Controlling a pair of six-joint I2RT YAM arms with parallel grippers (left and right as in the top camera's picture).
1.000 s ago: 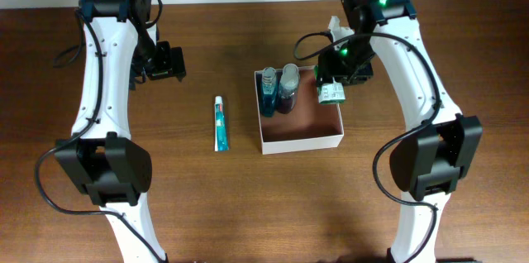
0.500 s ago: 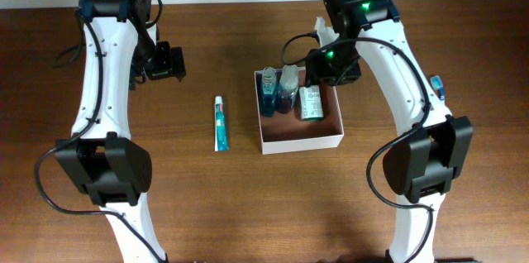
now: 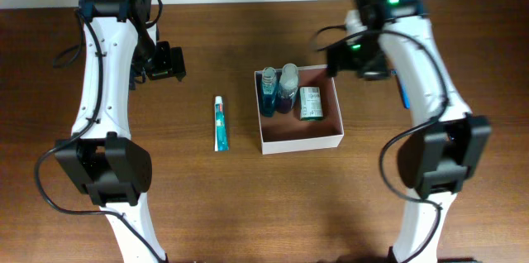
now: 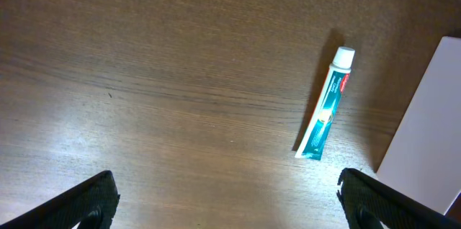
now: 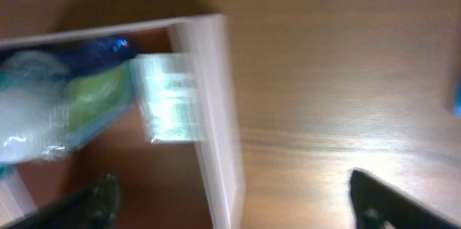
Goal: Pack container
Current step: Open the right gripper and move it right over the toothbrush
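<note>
Container (image 3: 301, 141), mid-worktop, part-filled; toothpaste tube (image 3: 220, 124) lying loose to its left, long axis running far edge to near edge, nearer the left hand (image 3: 165, 62), wide open and empty, than the right hand (image 3: 360, 54), likewise spread and empty by the container's far-right corner.

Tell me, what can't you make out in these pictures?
Small box: print too small overhead, blurred in the right wrist view.
Blue thing: partly under the right arm overhead, cut off by the right wrist view's edge.
Container: left wrist view's edge cuts off all but one wall.
</note>
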